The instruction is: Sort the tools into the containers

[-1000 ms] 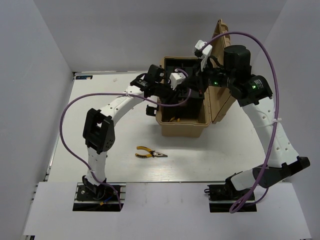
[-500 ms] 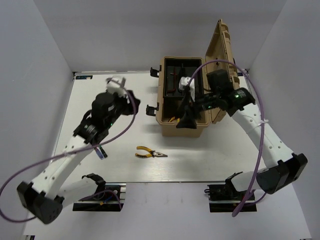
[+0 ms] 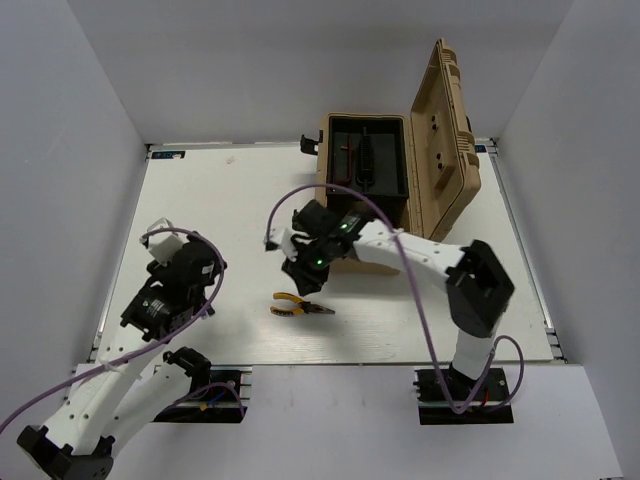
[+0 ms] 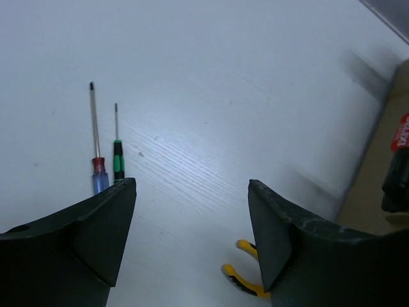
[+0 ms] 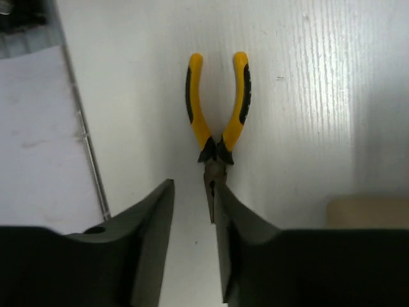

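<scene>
The yellow-handled pliers (image 3: 300,306) lie flat on the white table in front of the tan toolbox (image 3: 365,250), whose lid (image 3: 445,130) stands open. My right gripper (image 3: 300,272) hangs just above the pliers, open. In the right wrist view the pliers (image 5: 217,102) point their nose into the gap beside the right finger (image 5: 239,243), right gripper (image 5: 192,185) untouched by them. My left gripper (image 3: 205,270) is drawn back at the near left, open and empty (image 4: 192,184). Ahead of it lie a blue-handled screwdriver (image 4: 96,153) and a green-handled one (image 4: 117,157). The pliers' handles (image 4: 246,278) show by its right finger.
A black inner tray (image 3: 365,160) inside the toolbox holds dark tools. Black latches (image 3: 300,220) stick out on the box's left side. A metal rail (image 5: 83,128) marks the table's near edge. The screwdrivers are hidden under the left arm in the top view.
Both arms have left the toolbox. The left arm swung back to the near left and opened wider. The right arm came down over the pliers. The pliers have not moved.
</scene>
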### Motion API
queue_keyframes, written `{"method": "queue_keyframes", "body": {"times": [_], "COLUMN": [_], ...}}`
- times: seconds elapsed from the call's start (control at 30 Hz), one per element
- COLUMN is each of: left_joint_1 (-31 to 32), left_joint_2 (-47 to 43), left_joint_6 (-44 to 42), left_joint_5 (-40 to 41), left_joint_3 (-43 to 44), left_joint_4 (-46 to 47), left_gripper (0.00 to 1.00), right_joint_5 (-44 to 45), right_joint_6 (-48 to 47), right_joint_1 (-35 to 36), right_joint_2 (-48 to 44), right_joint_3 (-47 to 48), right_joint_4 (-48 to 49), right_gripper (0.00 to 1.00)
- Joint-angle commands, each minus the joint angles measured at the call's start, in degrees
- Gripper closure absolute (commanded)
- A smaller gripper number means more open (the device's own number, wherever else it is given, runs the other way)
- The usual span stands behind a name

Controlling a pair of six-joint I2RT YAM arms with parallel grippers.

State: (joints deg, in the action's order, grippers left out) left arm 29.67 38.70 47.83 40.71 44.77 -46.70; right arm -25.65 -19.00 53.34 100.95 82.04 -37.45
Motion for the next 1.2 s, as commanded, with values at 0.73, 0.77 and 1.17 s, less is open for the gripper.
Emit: {"method": "queue_keyframes", "body": {"times": [0.73,0.77,1.17], "left_joint_1": [-0.2,-0.2,-0.2], "left_joint_2": [-8.0,-8.6,-12.0], "left_joint_6": [19.2,19.2,23.1], "left_joint_5": [3.0,3.0,2.3], "left_joint_3": [-6.3,-6.3,-7.5], "left_joint_4": [-14.6,-14.6,-16.9], "left_gripper": [0.16,0.16,0.16], "right_joint_5": [18.6,19.2,24.9], "right_joint_6": [6.9,7.0,5.6], "right_joint_1": [6.4,6.5,9.7], "right_joint_2": [20.2,20.3,19.6], "right_joint_3": [10.2,9.8,3.5], "right_joint_4": [8.1,8.2,8.5], "right_gripper": [0.45,0.47,0.62]}}
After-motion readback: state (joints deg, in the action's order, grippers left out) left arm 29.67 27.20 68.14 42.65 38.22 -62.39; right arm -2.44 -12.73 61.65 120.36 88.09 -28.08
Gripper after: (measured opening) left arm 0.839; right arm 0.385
